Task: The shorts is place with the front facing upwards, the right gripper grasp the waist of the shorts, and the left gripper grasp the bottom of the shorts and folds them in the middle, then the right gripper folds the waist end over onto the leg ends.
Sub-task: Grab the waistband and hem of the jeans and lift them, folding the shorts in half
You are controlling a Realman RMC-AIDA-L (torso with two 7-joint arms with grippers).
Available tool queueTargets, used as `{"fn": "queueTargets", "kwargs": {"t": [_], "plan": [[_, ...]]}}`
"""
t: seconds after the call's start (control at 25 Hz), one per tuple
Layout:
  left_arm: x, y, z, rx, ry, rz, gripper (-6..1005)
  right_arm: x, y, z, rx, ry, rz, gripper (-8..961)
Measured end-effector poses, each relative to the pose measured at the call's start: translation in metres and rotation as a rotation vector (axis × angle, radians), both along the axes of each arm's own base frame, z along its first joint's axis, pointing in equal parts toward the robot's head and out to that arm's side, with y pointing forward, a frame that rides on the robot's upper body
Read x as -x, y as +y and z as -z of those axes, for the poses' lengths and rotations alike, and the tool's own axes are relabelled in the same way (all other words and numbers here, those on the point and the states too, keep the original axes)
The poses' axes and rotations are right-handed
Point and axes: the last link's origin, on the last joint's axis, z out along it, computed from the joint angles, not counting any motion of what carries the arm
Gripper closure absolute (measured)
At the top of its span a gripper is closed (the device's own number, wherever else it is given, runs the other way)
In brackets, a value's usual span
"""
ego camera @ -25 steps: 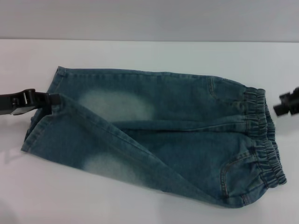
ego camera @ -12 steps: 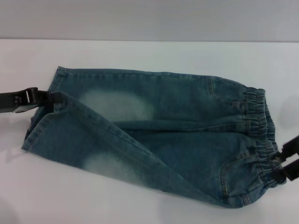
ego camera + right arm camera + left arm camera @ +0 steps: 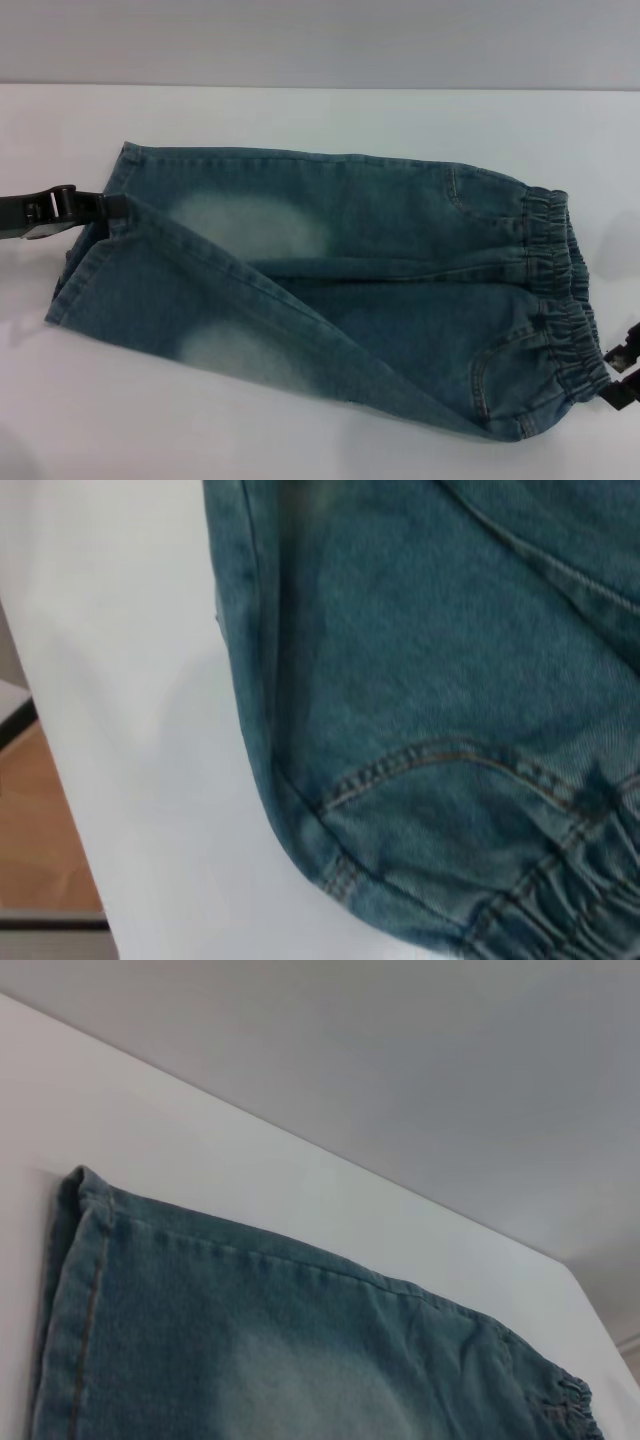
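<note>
- The shorts [image 3: 340, 290] lie flat on the white tabletop [image 3: 300, 120], front side up, with the leg ends toward the robot's left and the waist toward its right.
- The two legs overlap: the near leg runs slantwise, and its long edge crosses over the far leg from the left hem down toward the near corner of the waist.
- Each leg carries a pale faded patch; one sits on the far leg, the other on the near leg close to the front edge of the cloth.
- The gathered elastic waistband [image 3: 560, 290] stands in ruched folds along the right end, with a curved stitched pocket [image 3: 500, 360] just beside it.
- The left gripper [image 3: 112, 212] comes in from the left edge of the head view, and its black tip meets the bottom of the shorts [image 3: 90, 260] where the two hems come together.
- The left fingers are clenched on the hem.
- The left wrist view shows the far leg's hem corner [image 3: 85, 1195] with its double seam, lying flat on the tabletop.
- The right gripper [image 3: 622, 372] shows only partly at the right edge of the head view, just beside the near corner of the waistband.
- Whether the right fingers grasp the cloth, I cannot tell.
- The right wrist view looks down on the pocket seam and the rounded near waist corner [image 3: 330, 870], with the tabletop edge and a brown floor [image 3: 40, 830] beyond.
</note>
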Motion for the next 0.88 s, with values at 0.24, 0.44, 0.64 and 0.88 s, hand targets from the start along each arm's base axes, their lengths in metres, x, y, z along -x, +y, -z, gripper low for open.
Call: {"fn": "queueTargets", "kwargs": {"t": [0.24,0.44,0.64,0.88], "plan": [[0.001,0.001,0.0,0.001,0.008,-0.006,961,-0.006,0.001,0.004,0.018,-0.094,0.014,383],[0.001,0.001,0.0,0.006,0.017,-0.009,960,-0.007,0.003,0.006,0.017,-0.129,0.011,384],[0.001,0.002,0.0,0.004,0.018,-0.01,959,-0.005,0.005,0.011,0.014,-0.131,0.01,384],[0.002,0.002,0.0,0.001,0.021,-0.011,957,-0.004,0.003,0.017,0.031,-0.129,0.017,384]]}}
